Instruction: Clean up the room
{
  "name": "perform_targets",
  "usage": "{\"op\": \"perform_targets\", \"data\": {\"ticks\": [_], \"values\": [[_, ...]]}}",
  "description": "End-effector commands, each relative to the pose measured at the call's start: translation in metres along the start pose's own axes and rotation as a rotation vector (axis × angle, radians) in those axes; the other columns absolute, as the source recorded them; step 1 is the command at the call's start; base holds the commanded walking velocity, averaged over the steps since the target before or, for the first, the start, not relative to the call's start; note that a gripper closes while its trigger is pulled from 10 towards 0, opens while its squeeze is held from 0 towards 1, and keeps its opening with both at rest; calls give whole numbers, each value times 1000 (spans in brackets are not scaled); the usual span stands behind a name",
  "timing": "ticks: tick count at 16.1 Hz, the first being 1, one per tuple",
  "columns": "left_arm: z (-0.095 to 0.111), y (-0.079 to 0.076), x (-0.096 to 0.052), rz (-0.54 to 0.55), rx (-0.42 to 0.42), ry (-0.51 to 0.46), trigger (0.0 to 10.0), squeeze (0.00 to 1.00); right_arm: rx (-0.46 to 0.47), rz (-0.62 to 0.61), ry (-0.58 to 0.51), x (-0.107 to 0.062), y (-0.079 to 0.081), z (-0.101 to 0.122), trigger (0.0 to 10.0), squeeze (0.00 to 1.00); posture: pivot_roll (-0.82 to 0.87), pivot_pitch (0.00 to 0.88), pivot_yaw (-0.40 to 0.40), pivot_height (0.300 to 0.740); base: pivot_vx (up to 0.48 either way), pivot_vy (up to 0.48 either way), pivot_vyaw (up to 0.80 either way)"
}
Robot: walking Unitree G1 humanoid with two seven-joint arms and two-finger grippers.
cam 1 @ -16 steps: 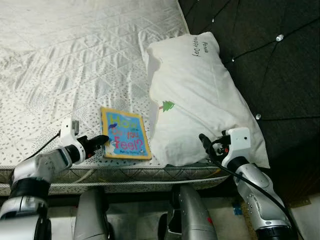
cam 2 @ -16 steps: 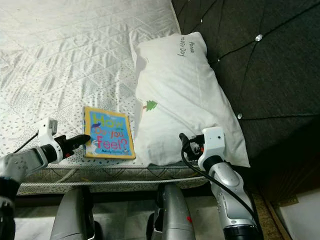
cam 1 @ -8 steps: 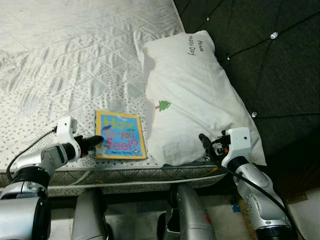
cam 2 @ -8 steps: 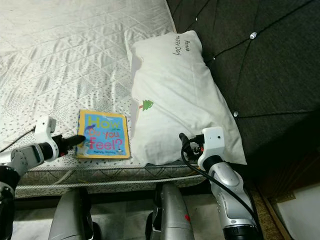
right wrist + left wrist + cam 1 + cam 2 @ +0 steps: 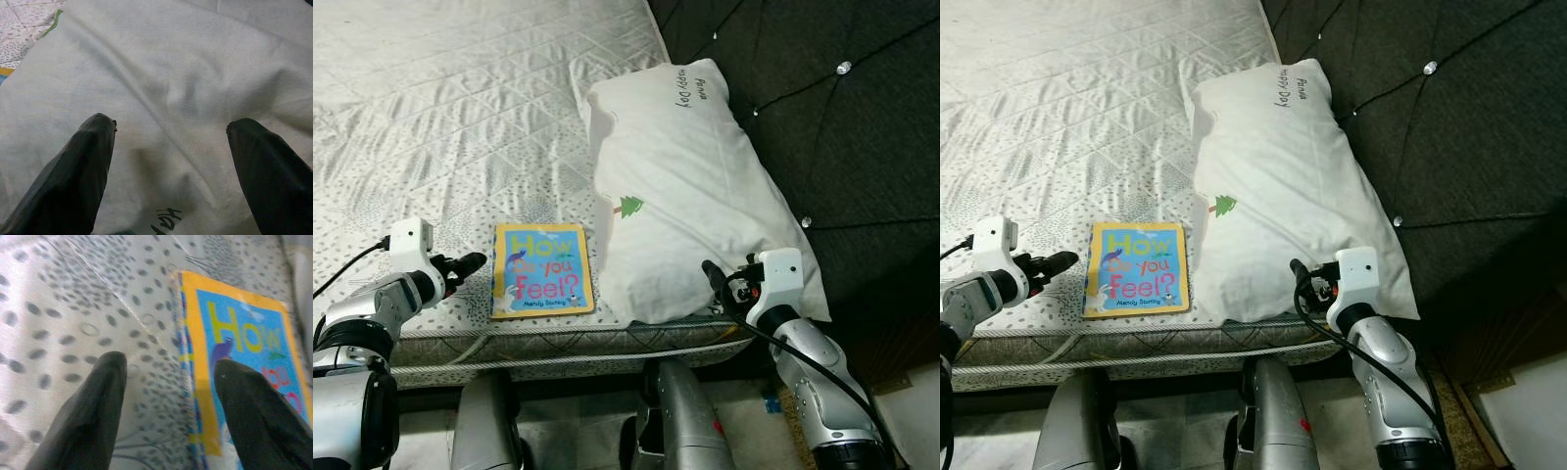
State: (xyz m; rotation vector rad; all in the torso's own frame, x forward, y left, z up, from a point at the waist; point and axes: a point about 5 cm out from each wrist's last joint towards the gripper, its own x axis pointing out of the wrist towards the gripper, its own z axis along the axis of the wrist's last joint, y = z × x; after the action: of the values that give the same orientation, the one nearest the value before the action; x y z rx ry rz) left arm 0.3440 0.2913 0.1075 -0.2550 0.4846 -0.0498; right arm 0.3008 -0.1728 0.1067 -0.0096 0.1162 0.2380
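The book (image 5: 542,269) bore the cover title "How do you feel?" in yellow, red and pink letters on a blue panel with a yellow border; a smaller line of print beneath was too small to read with certainty. It was a thin, square volume lying flat and face up near the front edge of the mattress (image 5: 460,117), just beside the lower corner of the pillow (image 5: 690,196). The pillow was white, printed with a small green tree and with dark handwriting-style lettering near its far end, of which "Day" could be made out. It lay lengthwise along the mattress's right side against a dark tufted headboard (image 5: 842,127) studded with shiny buttons. The mattress cover was white, quilted in diamonds and speckled with small grey marks.

The left gripper (image 5: 465,261) hovered just left of the book, its fingers (image 5: 93,406) spread apart and holding nothing, with one fingertip over the book's blue panel in the left wrist view. The right gripper (image 5: 171,132) was poised at the pillow's near corner, jaws likewise wide open over the white fabric.
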Motion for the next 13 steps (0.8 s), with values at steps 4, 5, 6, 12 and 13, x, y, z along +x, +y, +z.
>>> {"op": "perform_targets", "data": {"ticks": [4,5,6,12,13], "values": [[9,-16,8,16,52,-122,10000,1000,4,-19,1,0,-3,-2,10000,0,-73,145,-156,567,0,0,0],[7,-21,9,-4,64,-134,10000,1000,6,-18,1,1,-2,-2,10000,0,-71,145,-154,567,0,0,0],[4,-27,10,-18,80,-147,10000,1000,9,-19,0,1,-1,-2,10000,0,-68,144,-153,567,0,0,0],[-32,-83,-9,-114,55,-283,10000,1000,22,-24,-7,3,-1,-3,10000,0,-45,139,-135,567,0,0,0],[-45,-95,-17,-129,41,-277,10000,1000,26,-25,-13,4,0,-2,10000,0,-32,137,-133,567,0,0,0]]}}
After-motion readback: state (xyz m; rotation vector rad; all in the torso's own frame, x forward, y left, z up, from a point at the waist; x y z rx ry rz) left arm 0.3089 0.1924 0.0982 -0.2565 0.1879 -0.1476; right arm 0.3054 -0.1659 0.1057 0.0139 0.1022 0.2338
